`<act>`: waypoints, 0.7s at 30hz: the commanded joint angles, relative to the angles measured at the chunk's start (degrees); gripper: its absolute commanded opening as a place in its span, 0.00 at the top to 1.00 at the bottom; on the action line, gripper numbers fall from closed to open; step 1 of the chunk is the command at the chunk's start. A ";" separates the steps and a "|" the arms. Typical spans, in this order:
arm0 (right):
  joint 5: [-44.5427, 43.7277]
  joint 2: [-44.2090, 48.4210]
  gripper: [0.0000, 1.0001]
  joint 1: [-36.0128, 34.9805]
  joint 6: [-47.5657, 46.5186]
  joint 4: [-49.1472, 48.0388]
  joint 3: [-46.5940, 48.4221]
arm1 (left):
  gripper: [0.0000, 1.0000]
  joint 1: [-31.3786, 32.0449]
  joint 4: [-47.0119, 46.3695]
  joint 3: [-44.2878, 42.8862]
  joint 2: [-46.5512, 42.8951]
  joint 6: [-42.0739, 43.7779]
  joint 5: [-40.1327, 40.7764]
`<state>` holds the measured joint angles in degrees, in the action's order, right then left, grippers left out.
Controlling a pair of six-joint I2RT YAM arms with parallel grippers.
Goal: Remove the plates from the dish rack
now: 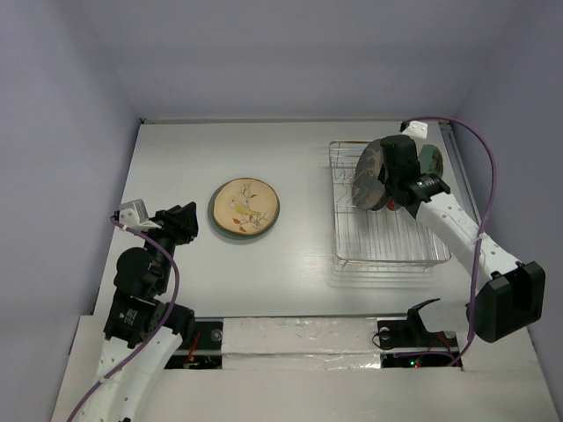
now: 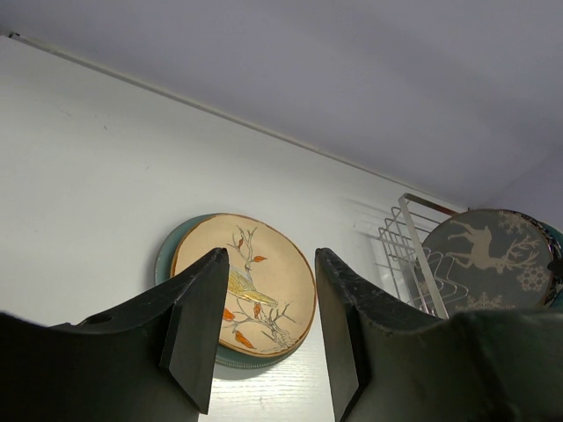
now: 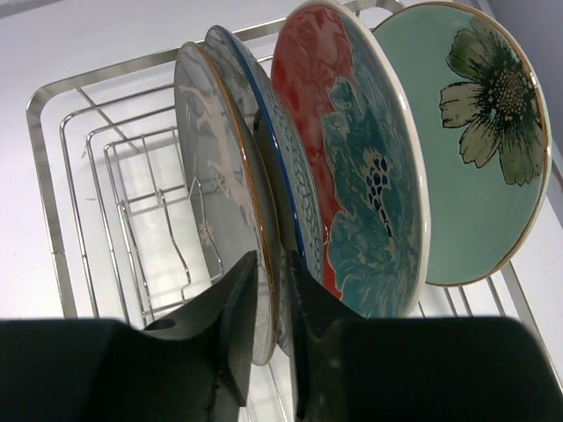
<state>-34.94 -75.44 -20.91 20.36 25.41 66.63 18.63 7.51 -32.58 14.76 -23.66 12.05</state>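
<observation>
Pinching the lower rim of the deer plate [image 3: 215, 167], the right gripper [image 3: 270, 264] has its jaws clamped on that plate, which stands on edge in the dish rack [image 3: 53, 220]. Toward 3 o'clock in my right wrist view I read three more upright plates: a blue-rimmed plate [image 3: 264, 105], a red and teal floral plate [image 3: 352, 176] and a mint green flower plate [image 3: 475, 158]. The left gripper [image 2: 270, 264] hangs with jaws spread, gripping nothing. At its 12 o'clock a cream bird plate [image 2: 251, 281] lies flat on a blue-grey plate [image 2: 165, 259]. From overhead, the rack sits at 2 o'clock on the table [image 1: 176, 149] and the stack at 10 o'clock.
</observation>
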 commanded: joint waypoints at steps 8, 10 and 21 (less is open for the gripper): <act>-1.36 -4.89 0.62 0.95 -0.23 -0.97 1.84 | 0.59 -0.35 -2.76 0.23 -0.17 0.11 -0.19; -0.92 -5.94 0.62 0.95 -0.41 -1.76 1.49 | 0.59 -0.35 -2.85 0.23 -0.17 0.11 -0.19; -3.82 -8.85 0.88 1.66 -4.09 -2.38 4.91 | 0.59 -0.35 -2.76 0.23 -0.26 0.19 -0.19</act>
<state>-35.92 -84.51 -20.03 18.44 24.29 68.31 18.63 7.53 -32.58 14.76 -23.66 12.08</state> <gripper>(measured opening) 0.180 0.408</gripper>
